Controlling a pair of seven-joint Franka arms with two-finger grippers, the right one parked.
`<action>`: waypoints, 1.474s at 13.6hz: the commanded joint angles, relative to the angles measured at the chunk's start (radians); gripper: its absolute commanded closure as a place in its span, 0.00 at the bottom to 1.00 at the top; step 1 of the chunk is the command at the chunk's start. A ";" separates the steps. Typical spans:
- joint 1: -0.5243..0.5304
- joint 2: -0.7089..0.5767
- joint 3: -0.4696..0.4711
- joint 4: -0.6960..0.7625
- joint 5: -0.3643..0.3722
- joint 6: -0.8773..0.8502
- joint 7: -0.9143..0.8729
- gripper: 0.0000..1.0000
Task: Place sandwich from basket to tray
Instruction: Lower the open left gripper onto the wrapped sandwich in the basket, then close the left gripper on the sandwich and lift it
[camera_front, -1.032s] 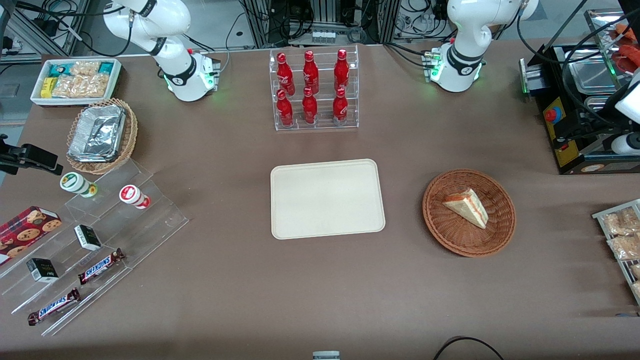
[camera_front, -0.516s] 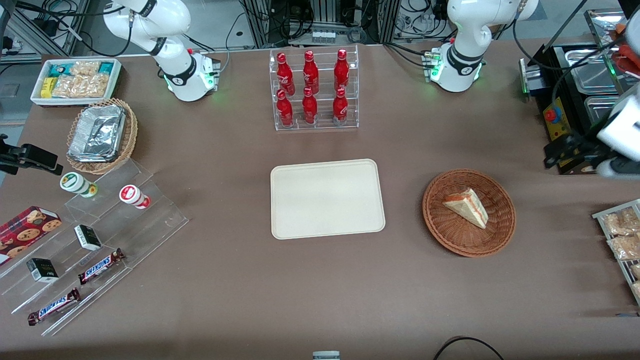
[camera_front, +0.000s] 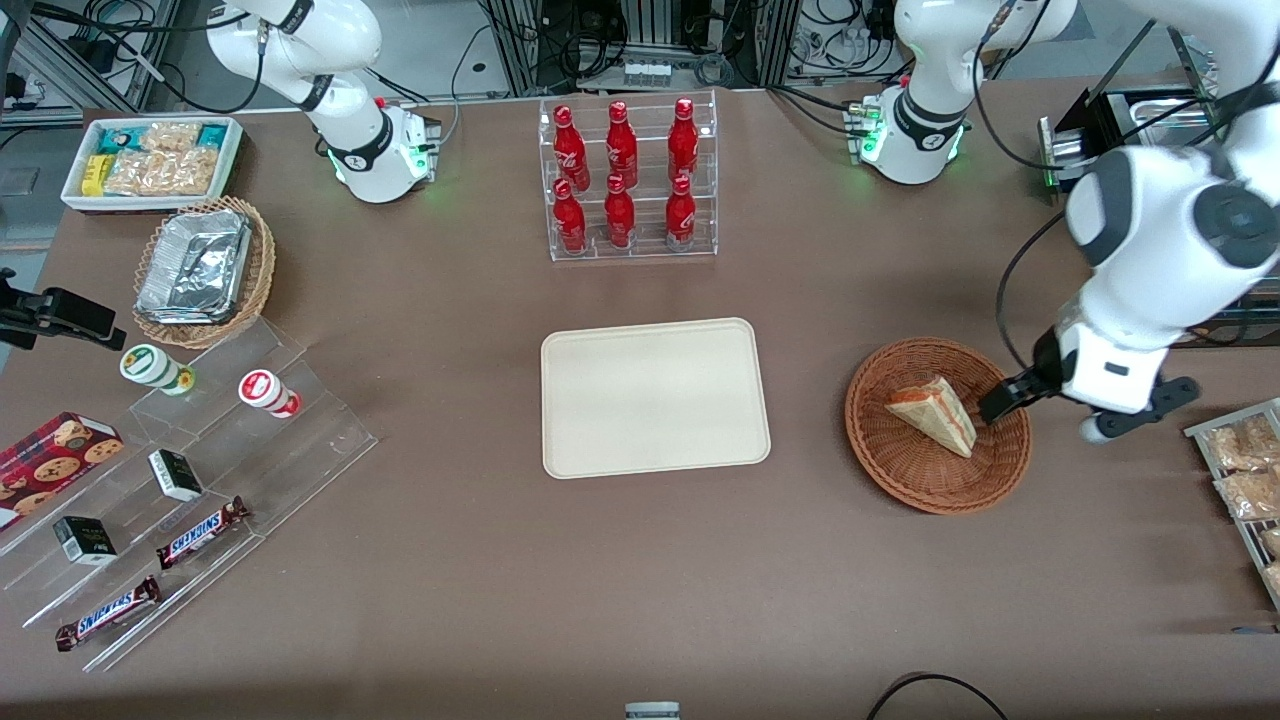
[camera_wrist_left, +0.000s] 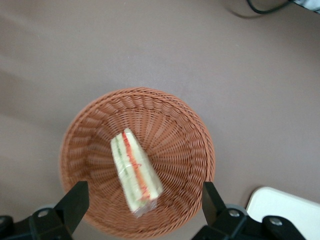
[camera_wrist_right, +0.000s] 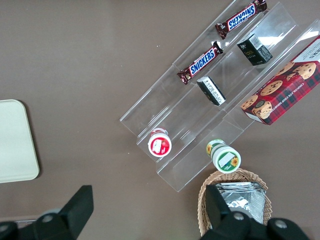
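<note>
The sandwich lies on its side in the basket, cut side with orange-red and green layers up. It sits below and between the jaws of the gripper, which hangs above the basket, spread wide and holding nothing. The tray lies well apart toward the parked arm's end.

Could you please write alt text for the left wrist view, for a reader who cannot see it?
A wrapped triangular sandwich lies in a round reddish-brown wicker basket on a brown table, seen from directly above. The left arm's tool hangs over it with its two dark fingers open, one at each side of the basket. A corner of the cream tray shows beside the basket.
</note>
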 joint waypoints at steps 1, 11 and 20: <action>-0.006 -0.007 0.002 -0.141 -0.012 0.190 -0.144 0.00; -0.036 0.054 0.002 -0.226 -0.010 0.239 -0.353 0.00; -0.030 0.231 0.006 -0.215 -0.004 0.404 -0.447 0.45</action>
